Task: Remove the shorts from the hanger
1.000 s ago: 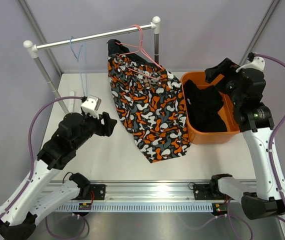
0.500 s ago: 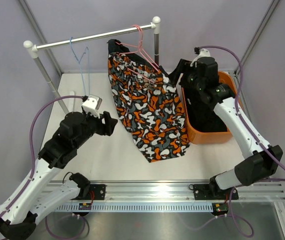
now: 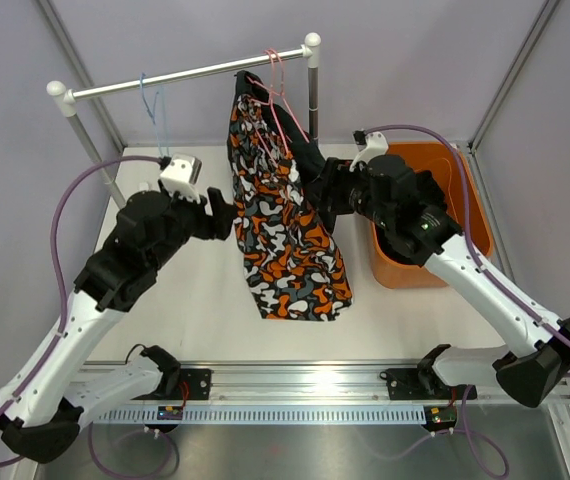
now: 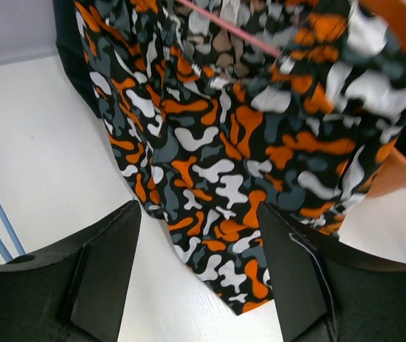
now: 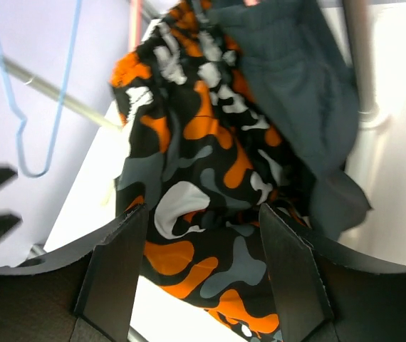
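The camouflage shorts (image 3: 290, 235) hang on a pink hanger (image 4: 224, 24) from the rail (image 3: 185, 70); the left gripper (image 4: 197, 221) sits just beside them, jaws apart. The right gripper (image 5: 203, 214), jaws likewise apart, perhaps touches their other side.

Camouflage shorts (image 3: 290, 240) right in front of me: orange, black, grey and white blotches all over. Tucked behind them, plain black shorts (image 5: 295, 85). The pink hanger (image 4: 231, 28) shows against the print, and there's a pale blue hanger (image 5: 65, 78). Bright orange bin (image 3: 415, 272), white worktop (image 3: 195, 300). My left hand (image 4: 199, 221) and my right hand (image 5: 203, 221) are both matte black.
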Robot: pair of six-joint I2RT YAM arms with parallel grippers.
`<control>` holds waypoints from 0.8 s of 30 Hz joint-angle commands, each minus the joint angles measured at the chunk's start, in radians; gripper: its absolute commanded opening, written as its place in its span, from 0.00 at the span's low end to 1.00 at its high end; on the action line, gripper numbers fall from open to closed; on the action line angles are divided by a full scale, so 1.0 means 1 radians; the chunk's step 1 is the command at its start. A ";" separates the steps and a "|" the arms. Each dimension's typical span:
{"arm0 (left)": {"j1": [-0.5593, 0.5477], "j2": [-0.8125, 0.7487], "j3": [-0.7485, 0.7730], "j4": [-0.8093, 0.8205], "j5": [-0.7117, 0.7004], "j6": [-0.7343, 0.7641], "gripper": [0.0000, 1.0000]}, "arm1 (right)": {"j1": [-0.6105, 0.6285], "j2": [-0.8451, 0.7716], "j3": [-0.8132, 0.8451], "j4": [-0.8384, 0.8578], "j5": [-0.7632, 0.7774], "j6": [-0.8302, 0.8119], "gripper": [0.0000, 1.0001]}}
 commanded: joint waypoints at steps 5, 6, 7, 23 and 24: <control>-0.004 0.237 0.326 0.078 -0.093 -0.028 0.73 | 0.117 0.109 0.087 0.032 0.079 0.016 0.72; -0.004 0.268 0.355 0.082 -0.105 -0.028 0.73 | 0.135 0.123 0.095 0.031 0.087 0.019 0.72; -0.004 0.321 0.405 0.089 -0.118 -0.030 0.73 | 0.143 0.147 0.106 0.028 0.096 0.022 0.72; -0.002 0.727 0.765 0.176 -0.254 0.050 0.76 | 0.209 0.286 0.129 0.065 0.133 0.082 0.72; -0.002 0.757 0.783 0.173 -0.274 0.053 0.76 | 0.210 0.289 0.127 0.066 0.133 0.085 0.72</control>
